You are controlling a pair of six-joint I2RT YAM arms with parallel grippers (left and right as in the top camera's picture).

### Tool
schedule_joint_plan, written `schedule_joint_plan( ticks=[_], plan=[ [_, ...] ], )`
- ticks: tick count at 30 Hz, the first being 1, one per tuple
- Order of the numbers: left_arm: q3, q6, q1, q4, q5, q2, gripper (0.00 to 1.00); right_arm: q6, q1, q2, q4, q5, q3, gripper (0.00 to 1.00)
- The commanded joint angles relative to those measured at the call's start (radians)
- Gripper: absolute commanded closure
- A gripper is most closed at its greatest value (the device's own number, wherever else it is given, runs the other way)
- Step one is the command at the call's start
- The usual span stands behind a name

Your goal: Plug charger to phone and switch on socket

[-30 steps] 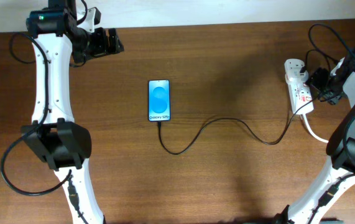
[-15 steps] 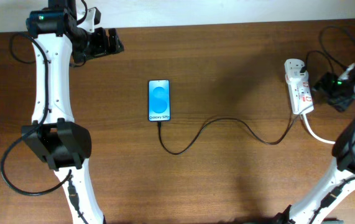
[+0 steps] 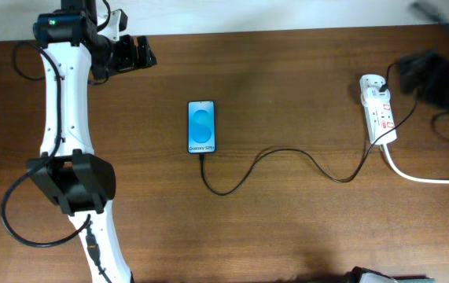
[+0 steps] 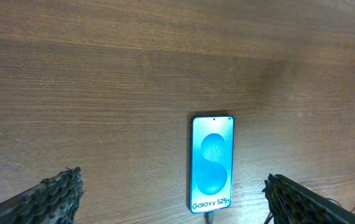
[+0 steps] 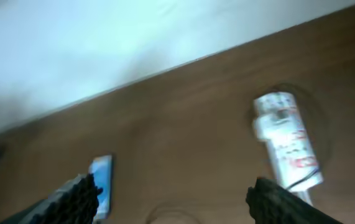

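Well ahead of left hand (image 4: 174,186), spread wide: phone (image 4: 212,163); near right hand (image 5: 171,193), also spread: socket (image 5: 286,146).

The phone (image 3: 201,126) is lying flat on the table (image 3: 287,236), left of centre. The socket (image 3: 380,112) is sitting well apart, near the right edge. The charger (image 3: 287,150) is trailing between them, from the phone's near end across to the socket.

Looked like a robot lab bench: white jointed robot arm (image 3: 53,102) at dark-brown wood-grain table (image 3: 303,228), plain whitish backdrop (image 5: 71,37).
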Motion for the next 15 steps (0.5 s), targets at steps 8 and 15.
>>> schedule_joint_plan(
  ticks=[8, 15],
  plan=[
    [0.009, 0.005, 0.006, 0.002, -0.004, -0.012, 0.01, -0.1, 0.158, -0.026, -0.118, 0.066, 0.012, 0.02],
    [0.009, 0.005, 0.006, 0.002, -0.004, -0.012, 0.01, -0.1, 0.158, -0.026, -0.118, 0.066, 0.012, 0.02]
  ],
)
